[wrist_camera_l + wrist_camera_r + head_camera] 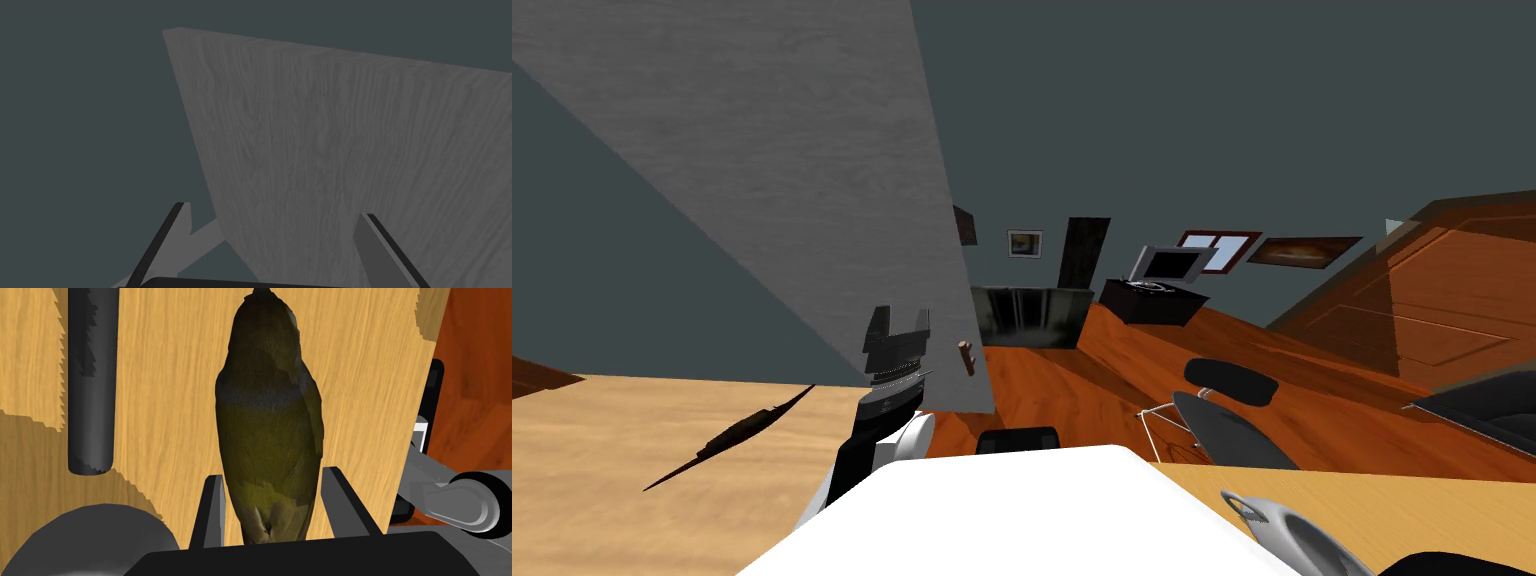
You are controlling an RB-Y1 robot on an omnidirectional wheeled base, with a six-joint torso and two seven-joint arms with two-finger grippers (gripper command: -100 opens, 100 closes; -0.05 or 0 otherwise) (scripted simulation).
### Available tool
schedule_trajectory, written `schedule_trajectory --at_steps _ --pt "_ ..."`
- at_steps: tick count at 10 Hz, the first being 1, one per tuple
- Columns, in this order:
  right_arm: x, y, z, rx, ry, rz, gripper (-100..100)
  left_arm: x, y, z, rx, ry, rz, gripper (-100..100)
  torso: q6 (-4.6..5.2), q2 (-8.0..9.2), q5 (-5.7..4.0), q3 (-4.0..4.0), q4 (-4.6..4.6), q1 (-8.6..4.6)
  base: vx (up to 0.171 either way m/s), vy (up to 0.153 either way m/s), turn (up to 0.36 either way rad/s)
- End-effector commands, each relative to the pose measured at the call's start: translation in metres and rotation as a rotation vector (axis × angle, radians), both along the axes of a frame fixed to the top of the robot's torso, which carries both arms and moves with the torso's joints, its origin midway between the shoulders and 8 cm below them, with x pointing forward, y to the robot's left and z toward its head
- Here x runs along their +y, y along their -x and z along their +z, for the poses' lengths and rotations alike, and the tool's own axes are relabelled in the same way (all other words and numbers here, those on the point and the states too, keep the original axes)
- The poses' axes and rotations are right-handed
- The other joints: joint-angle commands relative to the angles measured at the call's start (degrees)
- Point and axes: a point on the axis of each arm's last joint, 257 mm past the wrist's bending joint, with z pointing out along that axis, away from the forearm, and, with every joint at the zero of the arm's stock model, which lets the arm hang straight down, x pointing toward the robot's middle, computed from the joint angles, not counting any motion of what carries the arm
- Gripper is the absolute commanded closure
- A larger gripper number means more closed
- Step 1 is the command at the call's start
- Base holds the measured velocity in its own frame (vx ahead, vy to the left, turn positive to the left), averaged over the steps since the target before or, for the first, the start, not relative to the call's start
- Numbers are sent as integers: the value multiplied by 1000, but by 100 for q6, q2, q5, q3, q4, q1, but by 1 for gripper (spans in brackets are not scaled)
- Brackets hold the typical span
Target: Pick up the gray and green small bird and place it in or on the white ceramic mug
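Holding the bird (267, 418) is the step in hand, I think. The right claw (272, 478) has its two fingers tight on the bird's sides, close to the tail. The bird is dark grey and olive green and points away from the claw, over the light wood tabletop (165, 413). I cannot tell if it is up off the wood yet.

Next comes a lift straight up, then a carry to the mug (1302, 535). I take the mug to be the pale grey round thing with a handle, at about 4 o'clock in the head view. The squeeze must stay firm, and the bird should go into the mug's open top.

On one side the tabletop edge runs near the bird. Past it are the red-brown floor (475, 388) and a grey jointed part of my own body. On the other side a dark round post (92, 383) is near. Going up looks like the safest way.

The left claw (900, 315) is at about 8 o'clock, fingers wide and holding nothing, beside a grey wood panel (762, 150).
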Motion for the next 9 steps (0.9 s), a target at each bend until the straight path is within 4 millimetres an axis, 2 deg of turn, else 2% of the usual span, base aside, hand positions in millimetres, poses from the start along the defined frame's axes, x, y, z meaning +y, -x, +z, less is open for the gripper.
schedule_trajectory --at_steps 1,3,5,7,9 --pt "-9 -6 6 -4 9 25 100 0 0 0 0 0 0 0 0 0 0 0 0 0 178 -38 -196" --pt "-16 -17 8 -19 17 50 100 0 0 0 0 0 0 0 1 18 4 11 5 30 179 -5 -148" --pt "-25 -36 8 -52 31 91 100 0 0 0 0 0 0 0 11 6 9 4 2 35 255 -20 -265" --pt "-31 -50 6 -78 42 117 100 1 -1 -4 12 1 2 0 25 -33 -8 -13 12 25 125 -51 -96" --pt "-36 -63 5 -104 55 140 100 1 -1 -5 13 1 2 0 43 -66 -10 -32 3 27 213 -26 -238"
